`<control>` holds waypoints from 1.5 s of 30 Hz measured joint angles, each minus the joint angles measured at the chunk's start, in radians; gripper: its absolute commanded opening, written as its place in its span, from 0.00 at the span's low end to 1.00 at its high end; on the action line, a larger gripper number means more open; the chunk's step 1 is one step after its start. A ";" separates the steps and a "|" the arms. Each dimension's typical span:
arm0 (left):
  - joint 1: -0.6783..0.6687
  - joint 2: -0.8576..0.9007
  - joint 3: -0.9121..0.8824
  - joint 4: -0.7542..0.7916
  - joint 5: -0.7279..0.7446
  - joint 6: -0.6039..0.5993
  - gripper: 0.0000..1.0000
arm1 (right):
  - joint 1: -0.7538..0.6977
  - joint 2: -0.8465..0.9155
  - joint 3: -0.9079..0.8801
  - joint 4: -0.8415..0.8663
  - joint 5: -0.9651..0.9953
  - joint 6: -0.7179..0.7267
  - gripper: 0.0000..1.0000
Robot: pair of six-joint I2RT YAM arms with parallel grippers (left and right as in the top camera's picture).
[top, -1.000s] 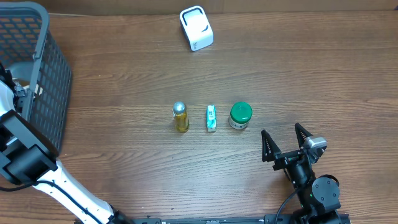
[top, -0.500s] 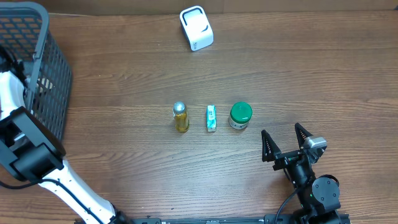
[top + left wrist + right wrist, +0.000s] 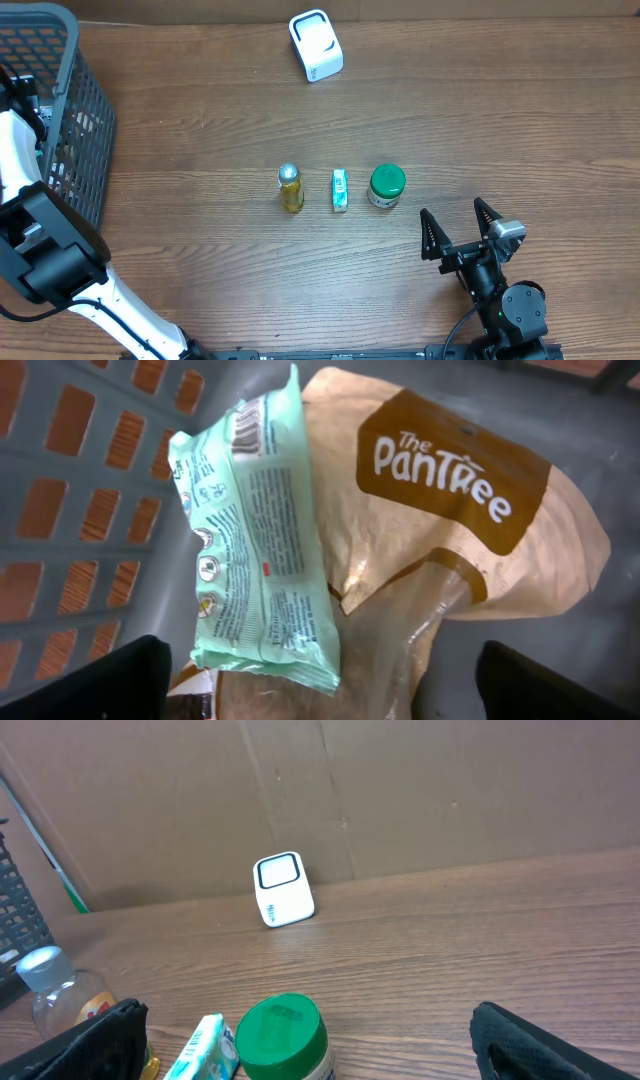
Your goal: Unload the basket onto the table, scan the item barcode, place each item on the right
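A mint-green packet [image 3: 262, 550], barcode at its top end, lies inside the grey basket [image 3: 88, 120] on a tan bag [image 3: 450, 530], so it is probably already scanned. The left gripper [image 3: 322, 682] hangs over it, jaws spread wide, holding nothing. A bottle [image 3: 290, 188], small box [image 3: 340, 190] and green-lidded jar [image 3: 386, 186] stand mid-table, likely awaiting the white scanner [image 3: 316, 45]. The right gripper [image 3: 460, 232] rests near them, jaws apart, empty.

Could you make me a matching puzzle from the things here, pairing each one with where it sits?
Things:
1. white scanner
2. green-lidded jar
3. mint packet
4. yellow bottle

Places:
A. left end of the row of three
B. in the basket, on a brown bag
C. alone near the table's far edge
D. right end of the row

Pairs: 1-C, 2-D, 3-B, 4-A
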 measured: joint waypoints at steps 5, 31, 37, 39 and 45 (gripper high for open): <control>0.024 0.032 0.000 0.002 -0.004 0.000 1.00 | 0.000 0.000 0.000 0.000 0.000 0.001 1.00; 0.167 0.145 0.048 0.010 0.132 -0.076 0.80 | 0.000 0.000 0.000 0.000 0.000 0.000 1.00; 0.154 0.162 0.064 0.023 0.132 -0.081 1.00 | 0.000 0.000 0.000 0.000 0.000 0.000 1.00; 0.152 0.164 0.064 0.045 0.132 -0.081 1.00 | 0.000 0.000 0.000 0.000 0.000 0.000 1.00; 0.142 0.176 0.081 0.092 0.132 -0.081 0.99 | 0.000 0.000 0.000 0.000 0.000 0.000 1.00</control>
